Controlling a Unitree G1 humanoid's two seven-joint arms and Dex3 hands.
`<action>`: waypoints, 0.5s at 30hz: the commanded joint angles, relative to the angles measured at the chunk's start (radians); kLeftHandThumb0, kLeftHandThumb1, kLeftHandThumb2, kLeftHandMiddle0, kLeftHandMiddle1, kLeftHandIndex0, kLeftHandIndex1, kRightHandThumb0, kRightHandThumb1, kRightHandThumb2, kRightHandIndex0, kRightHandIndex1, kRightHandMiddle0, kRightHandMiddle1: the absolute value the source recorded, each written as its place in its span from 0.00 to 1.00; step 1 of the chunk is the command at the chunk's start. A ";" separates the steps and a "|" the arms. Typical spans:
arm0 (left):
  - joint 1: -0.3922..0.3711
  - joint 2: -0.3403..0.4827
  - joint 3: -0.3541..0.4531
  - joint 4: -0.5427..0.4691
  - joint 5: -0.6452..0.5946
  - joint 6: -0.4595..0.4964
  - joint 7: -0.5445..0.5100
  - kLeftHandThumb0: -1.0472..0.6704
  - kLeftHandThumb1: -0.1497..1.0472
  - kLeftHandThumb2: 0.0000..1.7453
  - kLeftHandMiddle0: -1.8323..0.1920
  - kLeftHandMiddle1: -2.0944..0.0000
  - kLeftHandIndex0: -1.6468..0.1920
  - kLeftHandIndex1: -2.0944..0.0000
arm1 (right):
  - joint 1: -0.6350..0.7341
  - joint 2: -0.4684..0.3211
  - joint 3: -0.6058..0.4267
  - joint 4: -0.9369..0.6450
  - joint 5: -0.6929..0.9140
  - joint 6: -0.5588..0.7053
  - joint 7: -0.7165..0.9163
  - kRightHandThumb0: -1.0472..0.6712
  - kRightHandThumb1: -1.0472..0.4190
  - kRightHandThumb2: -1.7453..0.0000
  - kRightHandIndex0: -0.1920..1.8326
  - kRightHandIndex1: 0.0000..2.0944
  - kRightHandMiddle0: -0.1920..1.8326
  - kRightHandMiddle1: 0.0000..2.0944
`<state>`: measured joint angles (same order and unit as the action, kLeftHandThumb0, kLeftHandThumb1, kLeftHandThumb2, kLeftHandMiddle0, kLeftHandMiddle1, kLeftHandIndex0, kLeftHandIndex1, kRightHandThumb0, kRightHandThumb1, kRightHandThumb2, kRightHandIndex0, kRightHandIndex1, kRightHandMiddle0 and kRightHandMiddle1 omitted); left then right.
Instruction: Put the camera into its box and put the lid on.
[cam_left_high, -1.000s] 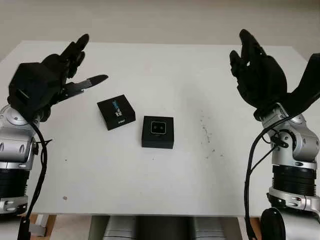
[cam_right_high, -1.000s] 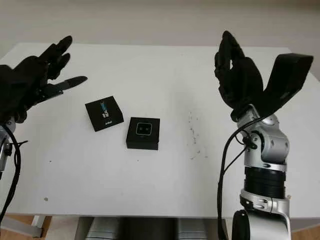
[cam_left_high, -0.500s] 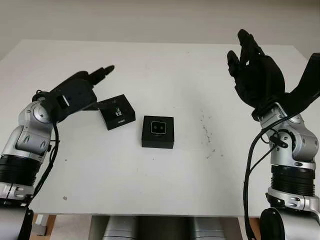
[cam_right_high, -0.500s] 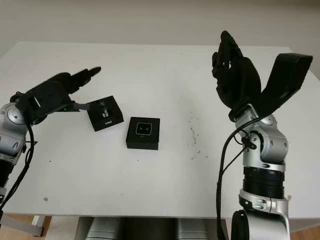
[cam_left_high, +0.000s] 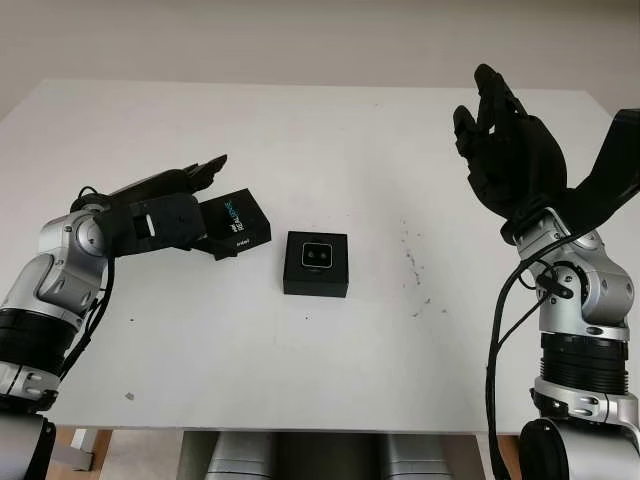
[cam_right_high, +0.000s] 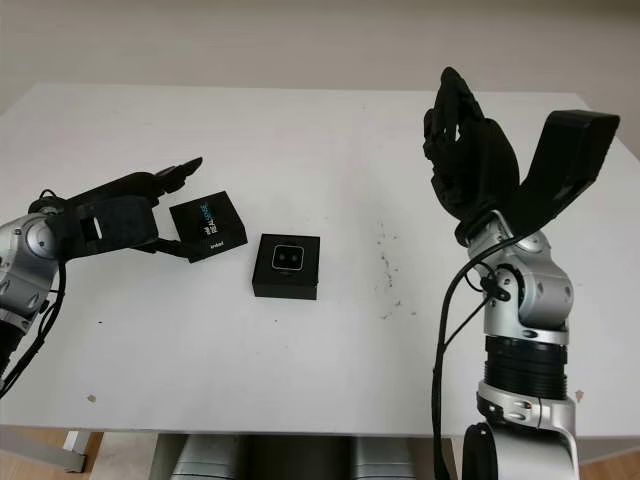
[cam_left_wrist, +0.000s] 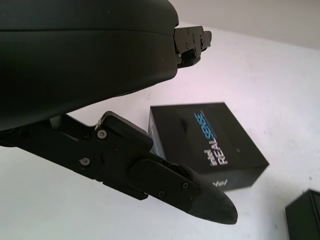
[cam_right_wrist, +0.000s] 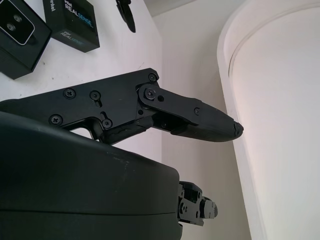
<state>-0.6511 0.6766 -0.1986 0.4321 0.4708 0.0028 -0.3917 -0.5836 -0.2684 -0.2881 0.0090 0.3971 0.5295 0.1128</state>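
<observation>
We see a white desk (cam_left_high: 320, 380) with two small black things near its middle. One is the box (cam_left_high: 316, 264), a square black box that sits open. The camera (cam_left_high: 318, 256) lies inside it, and we can see its two little round eyes looking up. The other thing is the lid (cam_left_high: 236, 222), a black lid with blue and white letters on top. It lies flat on the desk, at about 10 o'clock from the box and just beside it, with a small gap between them.

Our left hand (cam_left_high: 165, 212) is low over the desk at 9 o'clock from the lid. Its fingers (cam_left_wrist: 170, 182) are wide and straight and hold nothing. One finger reaches along the near side of the lid and another reaches past its far side. We cannot tell if they touch the lid.

Our right hand (cam_left_high: 510, 150) is up in the air at about 2 o'clock from the box, well apart from it. It is open and holds nothing.
</observation>
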 joint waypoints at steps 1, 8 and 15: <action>-0.006 -0.012 -0.002 0.010 0.009 -0.003 0.023 0.14 0.89 0.03 1.00 1.00 1.00 1.00 | 0.002 0.000 -0.001 -0.020 -0.003 -0.009 -0.003 0.21 0.00 0.59 0.03 0.03 0.06 0.05; 0.003 -0.035 -0.014 0.034 0.063 -0.028 0.142 0.15 0.87 0.03 1.00 1.00 1.00 1.00 | 0.007 -0.012 0.014 -0.013 -0.028 -0.036 0.011 0.20 0.00 0.60 0.04 0.03 0.07 0.06; -0.017 -0.065 -0.011 0.081 0.046 -0.048 0.170 0.17 0.86 0.03 1.00 1.00 1.00 1.00 | 0.008 -0.012 0.014 -0.023 -0.040 -0.032 0.015 0.21 0.00 0.60 0.03 0.02 0.07 0.06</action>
<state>-0.6505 0.6126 -0.2119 0.5088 0.5243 -0.0387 -0.2158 -0.5778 -0.2724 -0.2699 0.0075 0.3594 0.5042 0.1307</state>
